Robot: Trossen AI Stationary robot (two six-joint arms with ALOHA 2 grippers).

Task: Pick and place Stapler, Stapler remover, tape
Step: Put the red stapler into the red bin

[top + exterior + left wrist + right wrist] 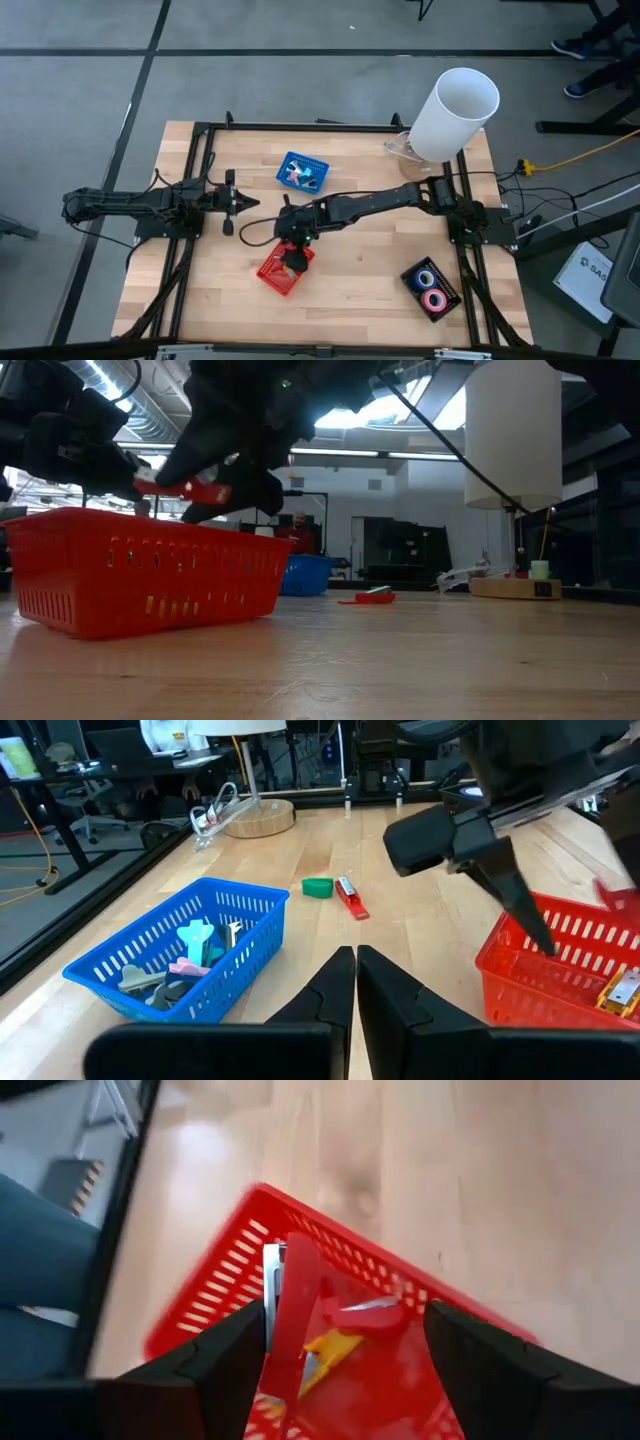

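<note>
My right gripper (pixel 291 256) hangs open over a red basket (pixel 284 270), fingers pointing down. A long red stapler (pixel 290 1320) is between its fingers, close beside one finger (pixel 235 1355). In the low view the stapler (pixel 185 489) is just above the basket's rim (pixel 150 520). The basket holds small red, yellow and silvery pieces. Blue and pink tape rolls (pixel 432 288) lie in a black tray at the near right. My left gripper (pixel 232 203) is shut and empty at the left. I cannot pick out the stapler remover. My right gripper stands open around the stapler's long side (pixel 285 1295), coming from above. The stapler lies close to one finger and far from the other. I cannot tell whether that finger touches it. The stapler is clear of the basket's floor.
A blue basket (pixel 303 172) with teal, pink and grey pieces stands at the far middle. A small red piece (pixel 348 898) and a green one (pixel 317 887) lie on the table to the right of it. A lamp with a tall white shade (pixel 455 112) stands at the far right.
</note>
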